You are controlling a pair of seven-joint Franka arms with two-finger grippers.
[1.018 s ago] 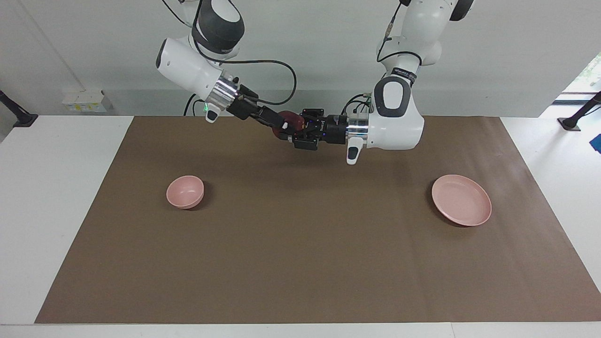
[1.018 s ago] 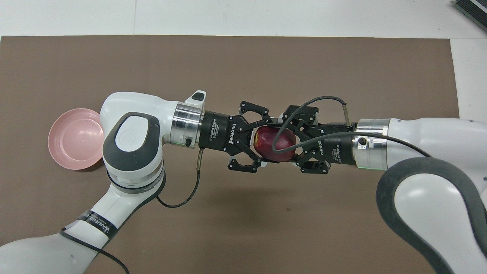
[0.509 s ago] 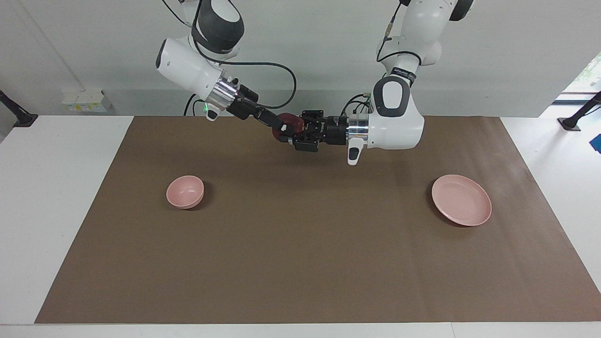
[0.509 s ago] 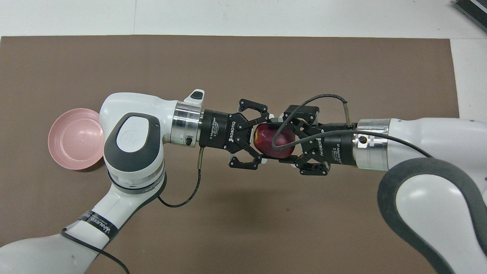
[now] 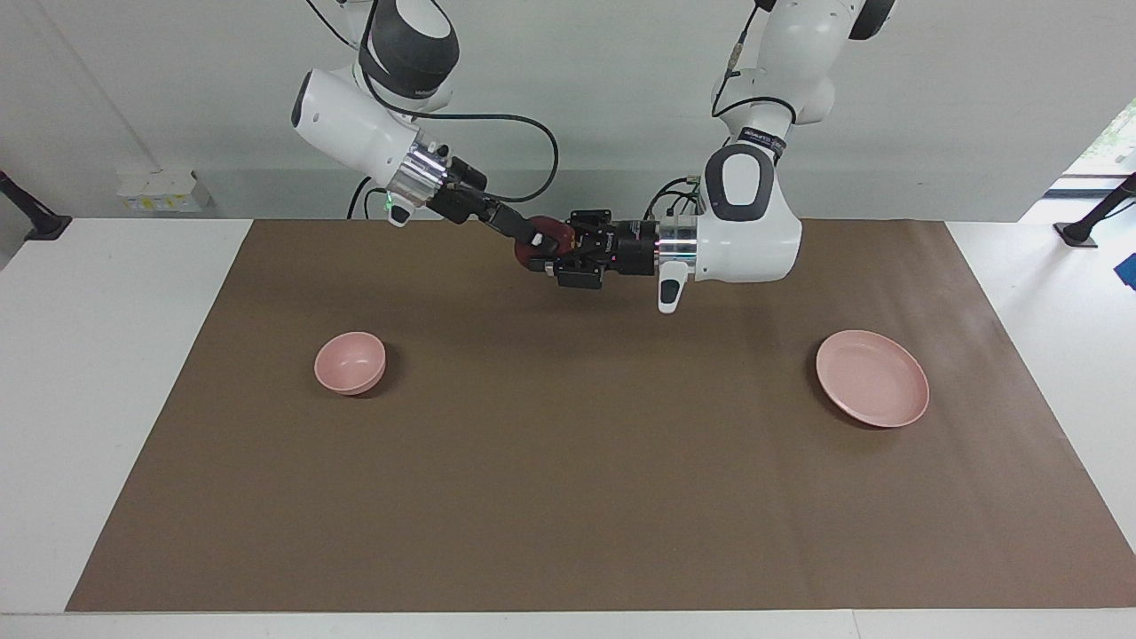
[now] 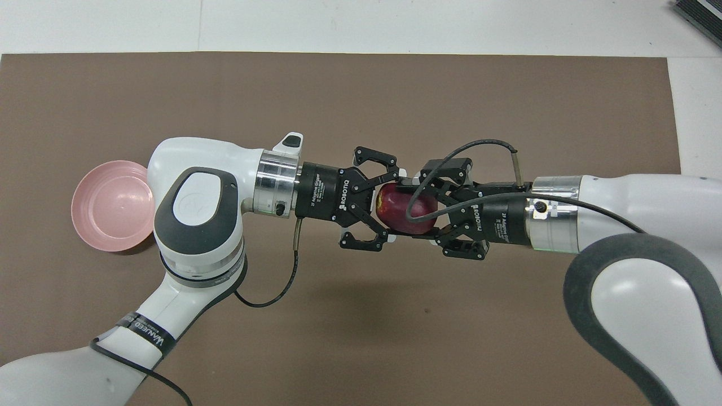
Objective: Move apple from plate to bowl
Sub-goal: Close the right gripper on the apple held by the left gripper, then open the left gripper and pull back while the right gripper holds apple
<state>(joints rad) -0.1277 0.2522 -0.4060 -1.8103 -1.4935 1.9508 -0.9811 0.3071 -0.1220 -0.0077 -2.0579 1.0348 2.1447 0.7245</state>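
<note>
A brown mat (image 5: 568,461) covers the white tabletop (image 5: 106,373) below a pale wall (image 5: 568,89) at the frame's top. Mid-frame, the left gripper (image 6: 389,206) pinches the apple (image 6: 403,210); whether the right gripper (image 6: 420,211) grips it is unclear.

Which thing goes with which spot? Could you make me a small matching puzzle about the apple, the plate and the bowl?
Things:
1. apple
2. plate
3. bowl

Places:
a. empty, toward the right arm's end
b. held in mid-air between plate and bowl
c. empty, toward the left arm's end

Pairs: 1-b, 2-c, 3-a
</note>
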